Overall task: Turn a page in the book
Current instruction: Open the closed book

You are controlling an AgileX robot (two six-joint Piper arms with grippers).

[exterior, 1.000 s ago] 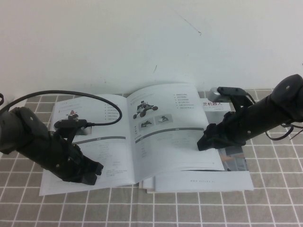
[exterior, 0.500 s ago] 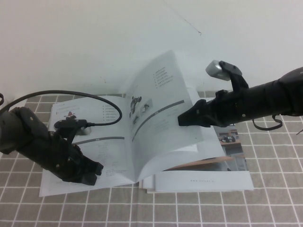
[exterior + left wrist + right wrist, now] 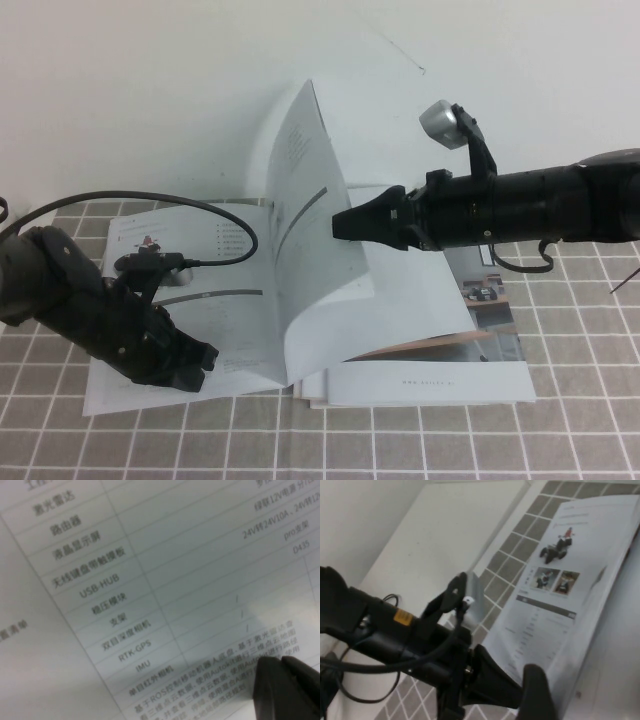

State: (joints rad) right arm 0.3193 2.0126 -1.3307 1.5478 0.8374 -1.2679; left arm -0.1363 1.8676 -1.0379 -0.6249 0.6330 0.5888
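The book (image 3: 180, 260) lies open on the tiled table. Its left sheet shows a rover with red parts (image 3: 559, 544). The page (image 3: 305, 200) stands almost upright over the spine, curled, printed side facing left. My right gripper (image 3: 345, 226) is shut on the page's outer edge, high above the book. In the right wrist view one finger (image 3: 537, 692) lies against the page's edge (image 3: 570, 665). My left gripper (image 3: 195, 368) is shut and presses down on the left sheet's lower part. Its closed tips (image 3: 287, 680) rest on printed text (image 3: 150, 580).
A brochure with a room photo (image 3: 490, 300) and white sheets (image 3: 430, 385) lie under the book at the right. The left arm's black cable (image 3: 200, 205) loops over the left sheet. A white wall stands behind; the grey tiled cloth (image 3: 560, 430) runs to the front.
My right gripper has risen and moved left with the page, which went from lying flat to standing nearly upright. The left arm has not moved.
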